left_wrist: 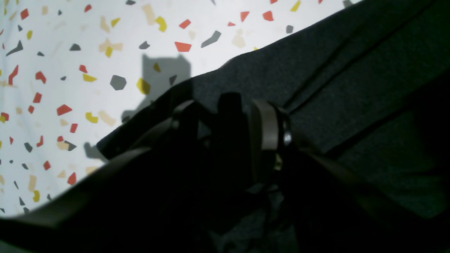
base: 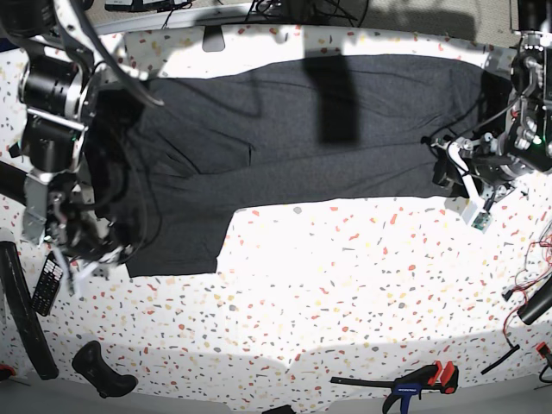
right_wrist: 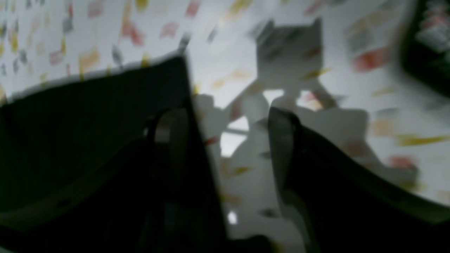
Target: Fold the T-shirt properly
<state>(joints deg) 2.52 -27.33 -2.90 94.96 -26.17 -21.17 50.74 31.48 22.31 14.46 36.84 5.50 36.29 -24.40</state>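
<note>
T-shirt [base: 285, 129]: dark charcoal, plain side up, creased, spread across the upper half of your speckled tabletop [base: 345, 276]. Left tool [left_wrist: 225, 116], frame right: partly open above the shirt's edge. Right tool [right_wrist: 228, 140], frame left: wide, gripping nothing.

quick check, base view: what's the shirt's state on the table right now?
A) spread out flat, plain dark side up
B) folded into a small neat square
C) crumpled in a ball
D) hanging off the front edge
A: the T-shirt lies spread wide across the back of the terrazzo-patterned table, plain charcoal side up, with one sleeve reaching toward the front.
</note>
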